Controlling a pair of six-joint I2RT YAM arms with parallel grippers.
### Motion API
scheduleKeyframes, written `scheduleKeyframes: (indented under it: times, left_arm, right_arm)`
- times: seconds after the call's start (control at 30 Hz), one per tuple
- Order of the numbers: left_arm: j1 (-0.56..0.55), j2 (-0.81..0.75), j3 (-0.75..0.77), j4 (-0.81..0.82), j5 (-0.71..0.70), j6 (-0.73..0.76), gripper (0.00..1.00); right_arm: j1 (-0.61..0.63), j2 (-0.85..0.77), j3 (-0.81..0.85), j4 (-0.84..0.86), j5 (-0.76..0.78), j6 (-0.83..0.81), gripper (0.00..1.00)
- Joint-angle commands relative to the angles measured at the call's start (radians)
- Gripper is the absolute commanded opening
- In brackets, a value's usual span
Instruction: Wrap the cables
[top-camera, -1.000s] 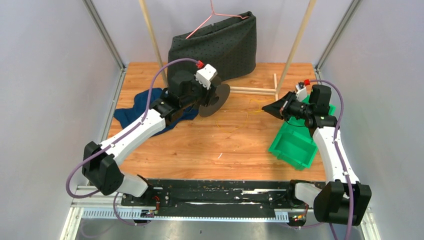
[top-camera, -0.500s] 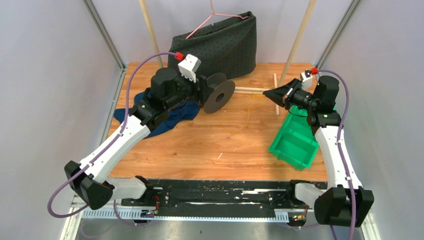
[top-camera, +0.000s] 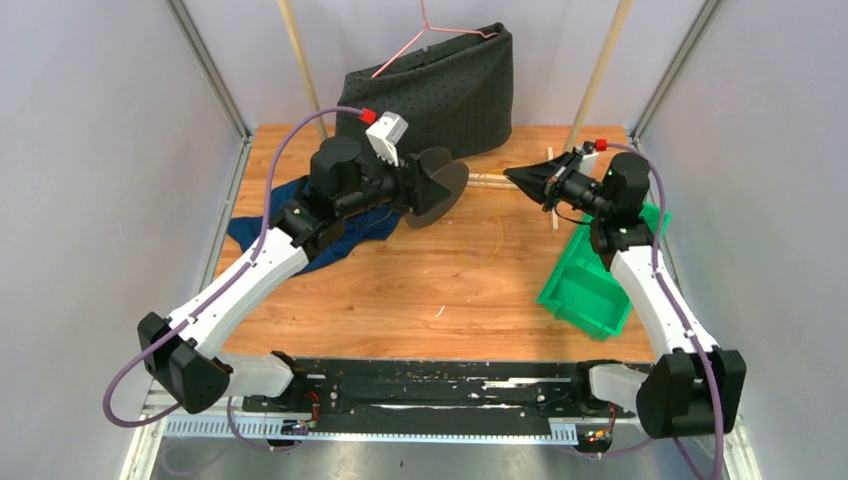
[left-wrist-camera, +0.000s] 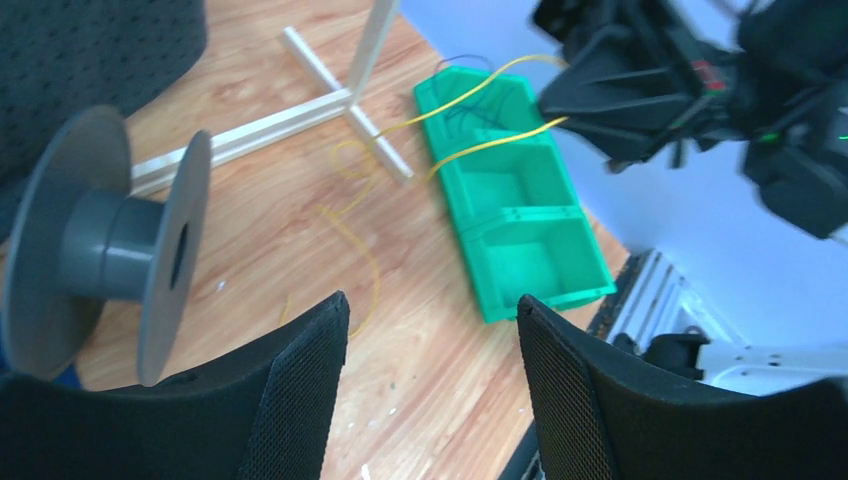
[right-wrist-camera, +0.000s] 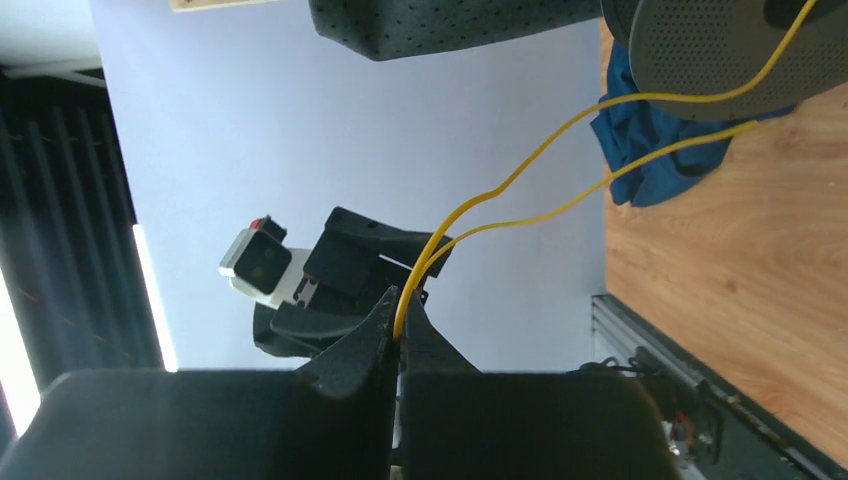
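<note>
The right gripper (right-wrist-camera: 398, 325) is seen with its fingers pressed together, and the thin yellow-orange wire (right-wrist-camera: 660, 96) is pinched between their tips. From that pinch two strands are carried out ahead of the fingers, in the air, towards the left arm. In the left wrist view the same two strands are seen passing over the green plastic divided bin (left-wrist-camera: 520, 250), one ending in the air near its edge and the other running on into loose loops on the wooden surface (left-wrist-camera: 420, 340), ahead of the left fingertips and apart from them. The fingers of the left gripper (left-wrist-camera: 432, 305) are spread wide, and nothing is seen between them. A grey plastic spool (left-wrist-camera: 100, 240) with two round flanges is seen just beside the outer side of one left finger; whether it is touched there cannot be told. No wire is seen wound on its core.
</note>
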Motion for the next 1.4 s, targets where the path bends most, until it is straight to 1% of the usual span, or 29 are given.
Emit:
scheduleKeyframes:
  times: [0.0,0.07,0.17,0.33,0.47,0.53,0.7,0.83,0.93,1.1,1.2,1.23,1.37]
  left_arm:
    - [-0.003,0.020,-0.017,0.127,0.139,-0.053,0.67]
    - [-0.007,0.022,-0.053,0.215,0.155,-0.044,0.68]
    - [-0.009,0.022,-0.093,0.274,0.151,-0.009,0.69]
    - [-0.029,0.044,-0.097,0.281,0.127,0.065,0.72]
    - [-0.031,0.085,-0.088,0.297,0.081,0.089,0.73]
    - [-0.031,0.111,-0.079,0.307,0.068,0.103,0.72]
    - [-0.031,0.169,-0.041,0.300,0.016,0.120,0.64]
    - [-0.032,0.197,-0.026,0.297,-0.021,0.142,0.61]
    - [-0.031,0.220,-0.020,0.321,-0.027,0.137,0.52]
    - [-0.031,0.247,-0.004,0.342,-0.049,0.112,0.23]
    - [-0.031,0.244,0.007,0.326,-0.051,0.127,0.01]
    - [-0.031,0.242,0.014,0.307,-0.053,0.136,0.00]
    - [-0.031,0.223,0.044,0.169,-0.062,0.199,0.00]
  right_arm:
    - [0.051,0.047,-0.020,0.137,0.012,0.168,0.01]
    - [0.069,0.067,-0.010,0.161,0.006,0.193,0.01]
    - [0.094,0.103,-0.004,0.225,-0.001,0.263,0.01]
    - [0.128,0.148,0.008,0.250,-0.005,0.306,0.01]
    - [0.142,0.177,0.001,0.295,-0.012,0.343,0.01]
    - [0.144,0.187,0.000,0.308,-0.015,0.355,0.01]
    - [0.149,0.205,0.001,0.333,-0.019,0.376,0.01]
    - [0.149,0.220,-0.001,0.365,-0.026,0.393,0.01]
    - [0.149,0.228,-0.001,0.373,-0.031,0.396,0.01]
    - [0.148,0.242,-0.006,0.397,-0.038,0.412,0.01]
    - [0.149,0.250,-0.014,0.414,-0.042,0.422,0.01]
    - [0.149,0.253,-0.018,0.420,-0.043,0.424,0.01]
    - [0.148,0.253,-0.038,0.435,-0.046,0.410,0.01]
